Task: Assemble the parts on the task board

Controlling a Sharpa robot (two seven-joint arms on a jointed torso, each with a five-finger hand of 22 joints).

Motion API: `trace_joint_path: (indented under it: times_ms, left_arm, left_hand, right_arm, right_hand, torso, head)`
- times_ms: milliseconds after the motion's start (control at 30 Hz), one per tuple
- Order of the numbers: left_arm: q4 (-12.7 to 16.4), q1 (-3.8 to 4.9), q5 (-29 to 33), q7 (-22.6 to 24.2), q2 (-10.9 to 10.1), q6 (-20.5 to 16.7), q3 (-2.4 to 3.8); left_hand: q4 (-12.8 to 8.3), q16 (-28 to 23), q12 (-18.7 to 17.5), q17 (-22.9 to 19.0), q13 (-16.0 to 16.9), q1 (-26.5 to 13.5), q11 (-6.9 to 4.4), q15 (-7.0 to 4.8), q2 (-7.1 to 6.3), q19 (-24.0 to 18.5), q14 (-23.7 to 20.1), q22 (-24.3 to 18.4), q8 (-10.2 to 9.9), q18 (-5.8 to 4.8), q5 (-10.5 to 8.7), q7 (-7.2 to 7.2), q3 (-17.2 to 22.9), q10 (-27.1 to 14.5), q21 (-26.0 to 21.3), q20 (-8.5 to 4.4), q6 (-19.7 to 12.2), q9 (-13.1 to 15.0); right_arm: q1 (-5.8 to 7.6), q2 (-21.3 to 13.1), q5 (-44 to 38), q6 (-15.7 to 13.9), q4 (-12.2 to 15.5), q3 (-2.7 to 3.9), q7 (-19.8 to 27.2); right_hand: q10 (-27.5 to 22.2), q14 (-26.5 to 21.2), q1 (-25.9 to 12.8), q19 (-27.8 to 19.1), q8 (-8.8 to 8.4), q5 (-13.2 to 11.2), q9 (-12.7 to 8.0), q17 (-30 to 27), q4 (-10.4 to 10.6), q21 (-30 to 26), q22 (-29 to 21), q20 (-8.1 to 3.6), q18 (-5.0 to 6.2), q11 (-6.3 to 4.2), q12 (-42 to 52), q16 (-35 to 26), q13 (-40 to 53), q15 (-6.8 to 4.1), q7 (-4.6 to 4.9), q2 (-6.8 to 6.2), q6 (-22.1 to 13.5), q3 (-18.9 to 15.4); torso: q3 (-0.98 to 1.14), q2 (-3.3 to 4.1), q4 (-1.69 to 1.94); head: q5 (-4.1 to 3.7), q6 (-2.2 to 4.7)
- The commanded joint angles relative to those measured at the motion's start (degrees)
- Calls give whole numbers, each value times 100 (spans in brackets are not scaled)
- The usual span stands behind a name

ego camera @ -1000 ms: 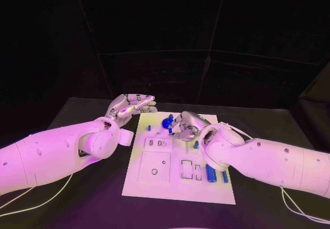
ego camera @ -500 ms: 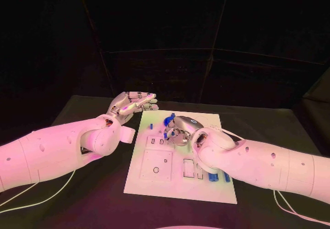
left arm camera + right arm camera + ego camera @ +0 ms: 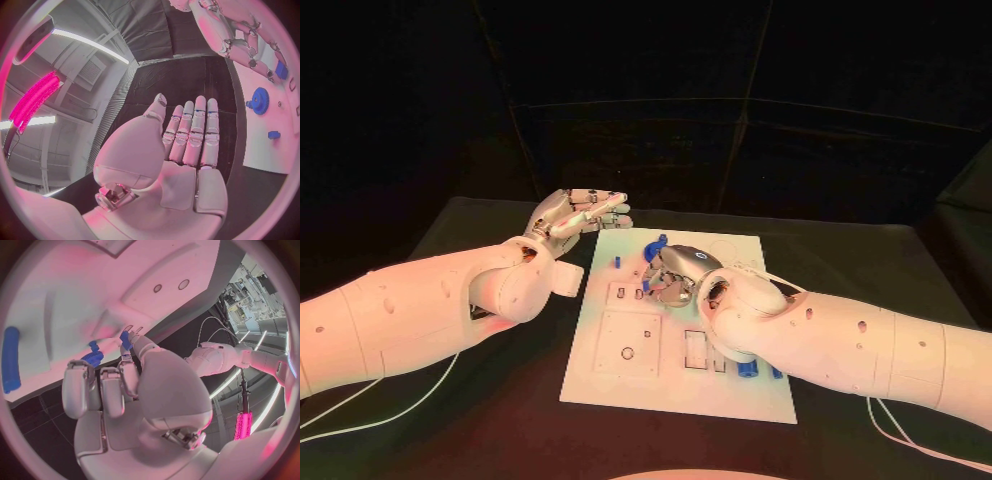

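The white task board lies mid-table. My right hand hovers over its far half with fingers curled down. It pinches a small blue part between thumb and a finger, just above the board. A blue gear stands beyond that hand, also seen as the gear and the gear. A small blue peg stands near the board's left edge. My left hand is raised off the board's far left corner, open, its fingers straight and holding nothing.
Long blue parts lie on the board's surface at its near right, beside my right forearm; one long blue part also shows from the right wrist. Rectangular recesses mark the board's left half. Black table surrounds the board.
My right hand has edged a little toward the board's left side and lower, still curled over the same area. The left hand has hardly moved.
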Motion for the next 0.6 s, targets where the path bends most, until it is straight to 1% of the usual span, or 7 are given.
trace_joint_path:
  times_ms: [33, 133, 267, 500, 600]
  left_arm:
    - [-6, 11, 21, 22, 12, 90, 6]
    - [-15, 11, 21, 18, 19, 98, 6]
    - [-25, 11, 21, 15, 27, 103, 6]
    - [-39, 10, 21, 10, 42, 110, 5]
    - [-45, 9, 21, 9, 46, 111, 5]
  left_hand:
    - [-36, -22, -21, 5, -7, 44, 15, 12, 10, 35, 36, -9, -23, 41, 5, -8, -11, 39, -20, 5, 47, -8]
    - [-36, -22, -21, 5, -7, 44, 15, 12, 10, 35, 36, -9, -23, 41, 5, -8, -11, 39, -20, 5, 47, -8]
    - [-36, -22, -21, 5, -7, 44, 15, 12, 10, 35, 36, -9, -23, 41, 5, -8, -11, 39, -20, 5, 47, -8]
    - [-36, -22, -21, 5, -7, 44, 15, 12, 10, 35, 36, -9, -23, 41, 5, -8, -11, 39, -20, 5, 47, -8]
    - [-36, -22, -21, 5, -7, 44, 15, 12, 10, 35, 36, -9, -23, 41, 5, -8, -11, 39, -20, 5, 47, -8]
  right_arm:
    - [-5, 19, -86, 85, -8, 0, -7]
    - [-14, 24, -87, 128, -31, -1, -14]
    - [-18, 28, -87, 194, -68, -2, -23]
    - [-38, 47, -87, 241, -112, -4, -16]
    - [-47, 52, -87, 257, -120, -4, -16]
  right_hand:
    - [-14, 475, -42, 1, 37, 40, 64, 1011, 31, 11, -7, -44, -33, 4, -18, -1, 91, -31, -11, 10, 45, 59]
    - [-14, 475, -42, 1, 37, 40, 64, 1011, 31, 11, -7, -44, -33, 4, -18, -1, 91, -31, -11, 10, 45, 59]
    - [-17, 474, -70, -1, 31, 35, 66, 1004, 31, 8, -11, -42, -33, 6, -23, -5, 88, -29, -10, -10, 44, 66]
    - [-15, 474, -80, 0, 30, 33, 67, 1004, 31, 9, -9, -41, -33, 7, -20, -5, 92, -29, -10, -17, 45, 67]
    - [-15, 474, -80, 0, 30, 33, 67, 1004, 31, 9, -9, -41, -33, 7, -20, -5, 92, -29, -10, -17, 45, 67]
  torso:
    - [4, 2, -7]
    - [2, 2, -4]
    - [1, 1, -1]
    - [4, 5, 0]
    - [4, 0, -6]
  head:
    - [4, -6]
    - [-6, -9]
    - [2, -30]
    - [6, -44]
    - [6, -53]
